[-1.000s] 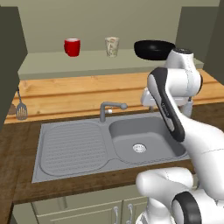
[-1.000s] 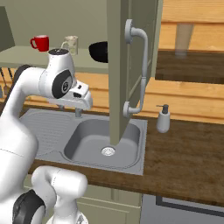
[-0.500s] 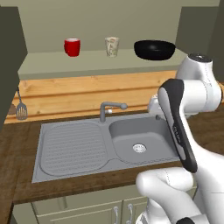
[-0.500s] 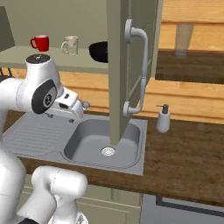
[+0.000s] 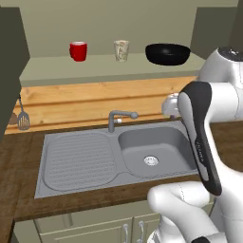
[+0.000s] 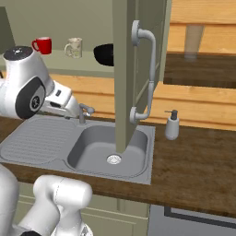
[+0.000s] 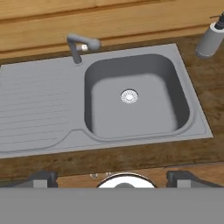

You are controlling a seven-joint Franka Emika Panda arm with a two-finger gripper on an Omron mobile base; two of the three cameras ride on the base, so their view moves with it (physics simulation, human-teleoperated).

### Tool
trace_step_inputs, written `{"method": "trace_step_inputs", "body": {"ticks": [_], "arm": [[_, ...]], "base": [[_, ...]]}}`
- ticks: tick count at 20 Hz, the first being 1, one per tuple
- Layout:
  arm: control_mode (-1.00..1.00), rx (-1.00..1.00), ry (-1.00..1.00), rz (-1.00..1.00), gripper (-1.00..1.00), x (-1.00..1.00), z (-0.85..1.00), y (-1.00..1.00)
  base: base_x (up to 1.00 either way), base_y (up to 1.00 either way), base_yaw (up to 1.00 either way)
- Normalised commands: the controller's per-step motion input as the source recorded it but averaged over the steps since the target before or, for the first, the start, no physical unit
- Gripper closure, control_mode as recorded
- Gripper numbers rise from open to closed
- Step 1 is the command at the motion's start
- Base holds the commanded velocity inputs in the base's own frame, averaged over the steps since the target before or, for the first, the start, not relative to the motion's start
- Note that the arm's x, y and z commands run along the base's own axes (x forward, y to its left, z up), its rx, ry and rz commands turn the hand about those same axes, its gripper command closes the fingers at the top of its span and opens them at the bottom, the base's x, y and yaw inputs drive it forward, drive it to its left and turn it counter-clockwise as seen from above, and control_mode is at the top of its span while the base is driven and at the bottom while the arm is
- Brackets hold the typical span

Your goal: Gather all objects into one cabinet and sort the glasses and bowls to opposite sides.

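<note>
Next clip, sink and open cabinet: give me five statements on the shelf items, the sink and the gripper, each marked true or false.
1. The red cup, the beige mug and the black bowl all stand on the cabinet shelf. True.
2. The black bowl sits between the two cups. False: it is at the right end in the left base view, with the beige mug in the middle.
3. The gripper is shut on a cup. False: its tips stand wide apart in the hand view with nothing between them.
4. A soap dispenser stands on the counter beside the sink. True.
5. The sink basin holds a cup. False: it shows just its drain.
</note>
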Motion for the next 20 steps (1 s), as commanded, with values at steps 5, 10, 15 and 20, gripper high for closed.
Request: {"method": "trace_step_inputs", "body": {"ticks": [5, 10, 15, 20], "arm": [[-1.00, -0.01, -0.05, 0.07, -1.00, -0.24, 0.03, 0.02], [-1.00, -0.09, 0.00, 0.09, -1.00, 0.39, -0.12, 0.29], [-1.00, -0.02, -0.08, 0.10, -1.00, -0.02, -0.09, -0.01], [-1.00, 0.00, -0.04, 0.00, -1.00, -0.14, 0.07, -0.30]], "base": [[0.00, 0.00, 0.00], [0.00, 0.00, 0.00], [0.00, 0.00, 0.00], [0.00, 0.00, 0.00]]}}
